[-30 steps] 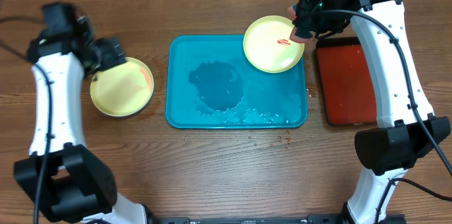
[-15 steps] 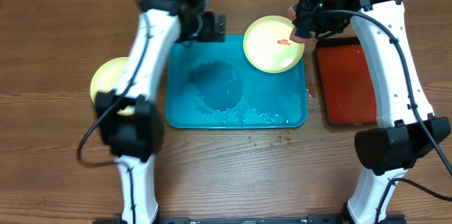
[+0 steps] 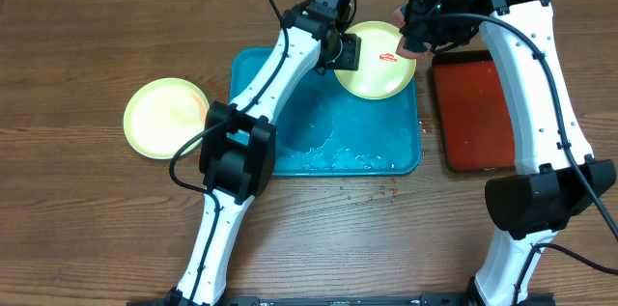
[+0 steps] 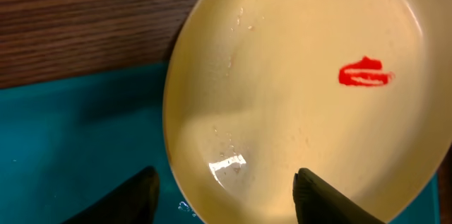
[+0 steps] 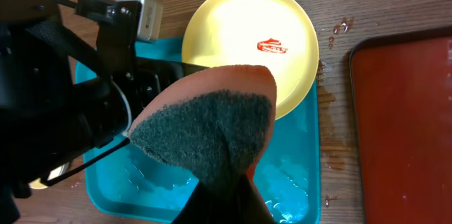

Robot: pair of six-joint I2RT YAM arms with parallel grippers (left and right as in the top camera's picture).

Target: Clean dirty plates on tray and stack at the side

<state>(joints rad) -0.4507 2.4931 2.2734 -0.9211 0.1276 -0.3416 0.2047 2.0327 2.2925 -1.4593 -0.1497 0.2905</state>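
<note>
A yellow-green plate with a red smear lies tilted on the far right corner of the teal tray. My left gripper is at that plate's left edge. In the left wrist view its fingers stand apart on either side of the plate rim, open and not pinching it. My right gripper hovers at the plate's right edge, shut on an orange sponge with a dark green scouring face. Another yellow-green plate rests on the table at the left.
A dark red tray lies on the table right of the teal one. Water and foam pool in the teal tray's near half. Small drops dot the wood in front of it.
My left arm has swung from the plate at the left, across the tray, to the smeared plate's edge, and its jaws have narrowed. The right arm and sponge have not moved.
</note>
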